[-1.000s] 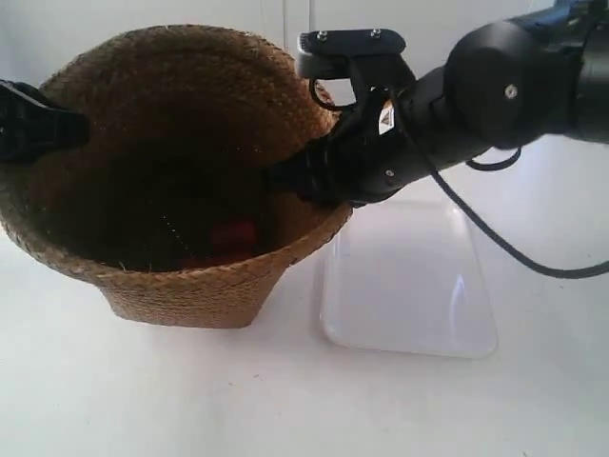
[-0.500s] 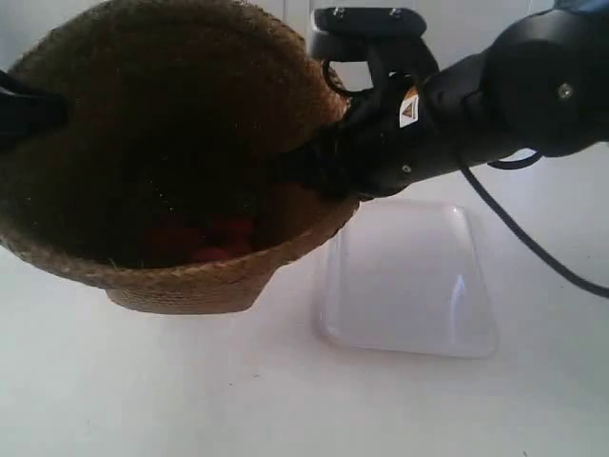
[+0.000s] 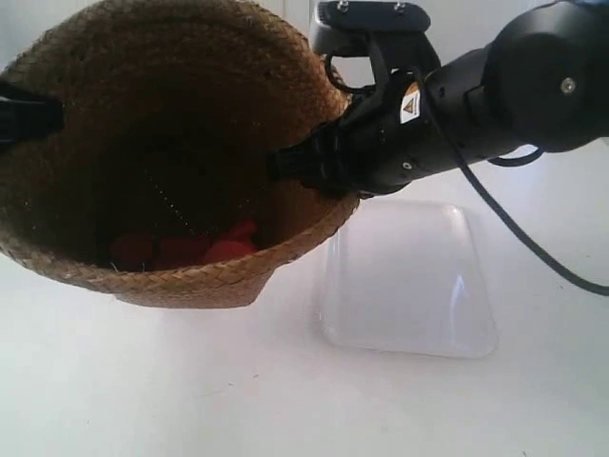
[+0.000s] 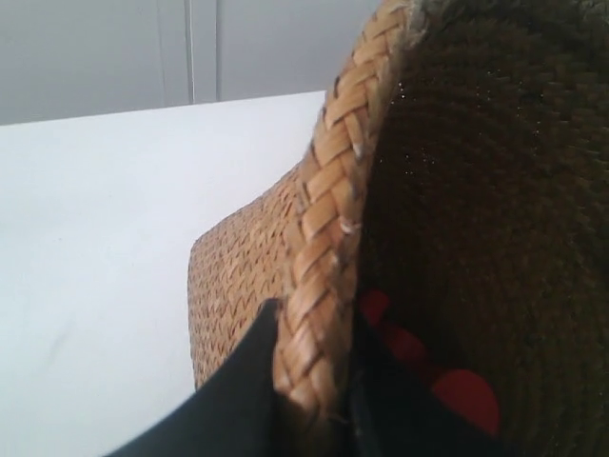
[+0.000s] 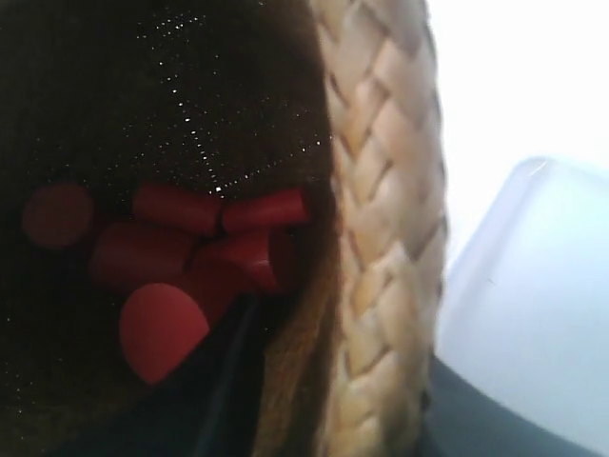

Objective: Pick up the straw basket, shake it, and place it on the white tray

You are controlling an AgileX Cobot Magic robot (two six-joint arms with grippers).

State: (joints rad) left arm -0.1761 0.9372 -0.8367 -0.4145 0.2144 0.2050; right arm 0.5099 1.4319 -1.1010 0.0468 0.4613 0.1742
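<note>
A white table (image 3: 143, 390) ran under and around the basket (image 3: 190, 281), bare and glossy. Behind the basket stood a pale wall (image 4: 105, 48) with vertical seams. The basket tipped its mouth toward the exterior camera, so its front rim hid its base. Whether the base touched the table could not be told. Its inside was dark, and the exterior view's left edge cut off part of its rim.

The black right arm (image 3: 514, 86) reached to the basket's rim on the tray side, a cable (image 3: 519, 228) looping below it. The tray (image 3: 409, 286) lay flat on the table just beside the basket, with nothing on it. The arm left its far edge in view.

The right gripper (image 3: 304, 167) was clamped on the basket's braided rim, one finger inside and one outside. The left gripper (image 4: 312, 343) pinched the opposite rim the same way, and only its fingers showed.

Blurred red pieces (image 5: 162, 324) lay in the basket's bottom. Their count was unclear.
</note>
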